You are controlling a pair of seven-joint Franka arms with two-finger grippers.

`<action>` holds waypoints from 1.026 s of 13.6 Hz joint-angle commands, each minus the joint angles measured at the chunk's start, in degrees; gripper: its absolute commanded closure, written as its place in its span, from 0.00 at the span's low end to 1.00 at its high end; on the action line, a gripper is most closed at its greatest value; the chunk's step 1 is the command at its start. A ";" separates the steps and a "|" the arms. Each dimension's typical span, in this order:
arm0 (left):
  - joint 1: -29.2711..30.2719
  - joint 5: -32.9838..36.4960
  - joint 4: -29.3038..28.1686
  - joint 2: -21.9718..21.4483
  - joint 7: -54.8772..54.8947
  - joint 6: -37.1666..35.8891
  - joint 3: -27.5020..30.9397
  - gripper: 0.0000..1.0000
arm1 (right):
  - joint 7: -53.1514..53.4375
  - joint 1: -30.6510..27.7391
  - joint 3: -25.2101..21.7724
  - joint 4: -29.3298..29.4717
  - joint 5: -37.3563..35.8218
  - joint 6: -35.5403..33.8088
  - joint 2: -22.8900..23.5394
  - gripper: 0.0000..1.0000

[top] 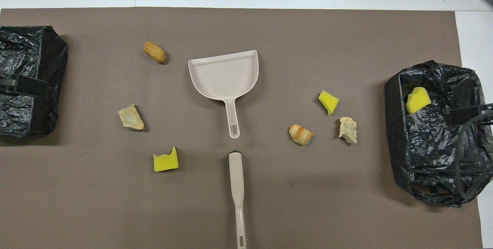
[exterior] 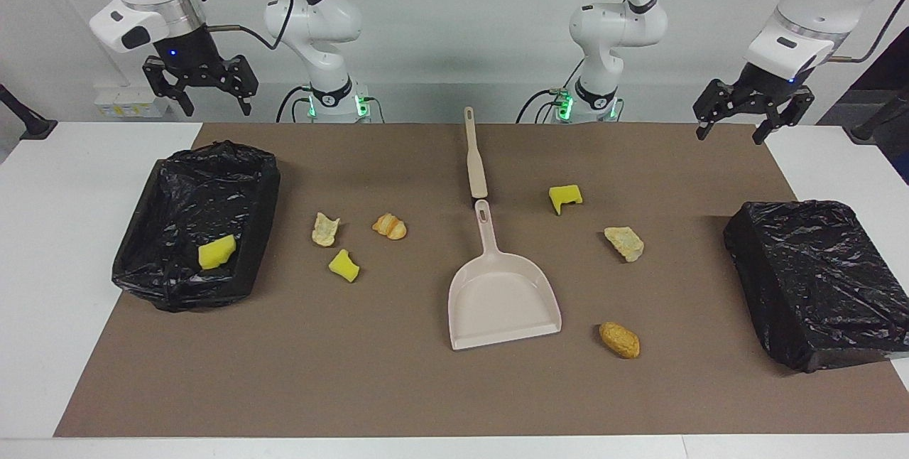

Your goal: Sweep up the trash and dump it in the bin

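Waiting above desk: my left hand (exterior: 753, 112) and right hand (exterior: 201, 86) both wide, empty. Trash (exterior: 344, 265) scattered on mat around dustpan (exterior: 503, 299) and brush (exterior: 474, 155); one sponge in open bin (exterior: 145, 231). Risk: light lumps rolling past pan lip, skidding off.

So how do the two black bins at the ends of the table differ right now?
The bin at the right arm's end is open, its liner sagging inside; the bin at the left arm's end shows only a closed, smooth top of black plastic. The open one holds a yellow sponge chunk; nothing shows in or on the other. Both are black-bagged boxes, partly on the brown mat.
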 commanded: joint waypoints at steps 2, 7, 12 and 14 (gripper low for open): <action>-0.21 0.73 -1.58 -0.85 -0.24 0.91 -0.62 0.00 | -1.54 -0.50 0.11 -0.06 1.15 -0.66 -0.47 0.00; -5.73 0.56 -9.82 -4.98 -5.32 3.36 -0.71 0.00 | -1.46 -0.50 -0.07 -0.06 0.63 -0.66 -0.47 0.00; -18.55 0.30 -22.65 -10.77 -17.18 8.80 -0.71 0.00 | -1.81 0.29 0.54 -0.14 0.80 2.23 -0.20 0.00; -24.88 0.12 -26.88 -12.18 -24.03 10.92 -0.71 0.00 | -0.32 3.36 0.63 -0.14 0.97 3.29 1.28 0.00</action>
